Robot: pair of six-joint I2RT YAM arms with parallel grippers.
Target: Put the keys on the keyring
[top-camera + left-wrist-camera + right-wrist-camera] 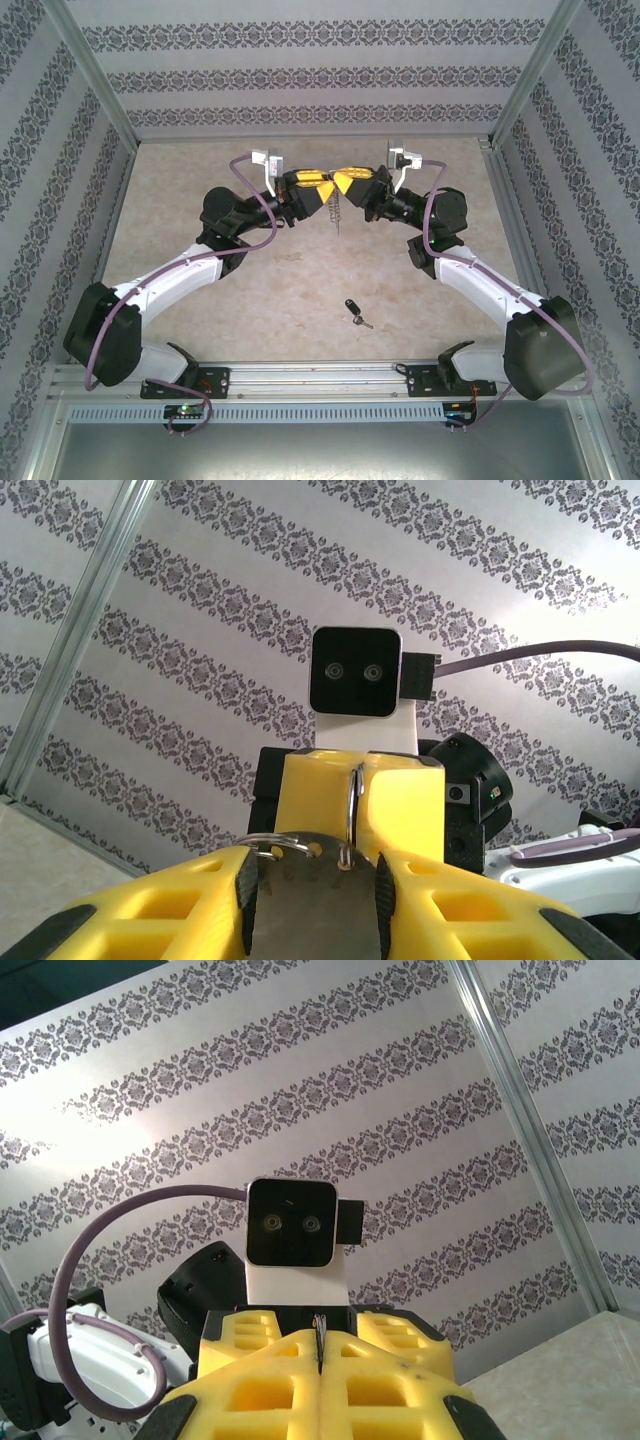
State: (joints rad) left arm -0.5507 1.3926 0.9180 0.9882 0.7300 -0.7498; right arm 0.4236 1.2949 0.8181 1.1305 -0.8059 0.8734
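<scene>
the patterned walls (320, 70) close in three sides of a beige stone-look table (200, 330). in the top view the left arm (170, 275) and the right arm (480, 285) rise from the near edge and lean in toward each other, meeting nose to nose above the far middle of the table.

the left gripper (318, 186) has its yellow fingers (180, 900) partly closed, set apart by the width of what they hold — the flat grey plate of the keyring (310, 920), clamped between the black pads. the right gripper (350, 184) faces it, its yellow fingers (270, 1380) pressed together with no gap beyond a thin dark edge pinched in the seam; from the left wrist that edge reads as a bright metal bar of the keyring running into the closed seam. so both grippers have hold of the keyring, which hangs in the air between them, well above the table, its lower part dangling below the fingertips in the top view.

a small wire ring (262, 842) sits on the top edge of the plate, just beside the left gripper's pad.

the key (353, 310) lies flat on the table, near the front edge between the two arm bases — black head toward the far side, short silver blade pointing near-right, well apart from both grippers.
</scene>
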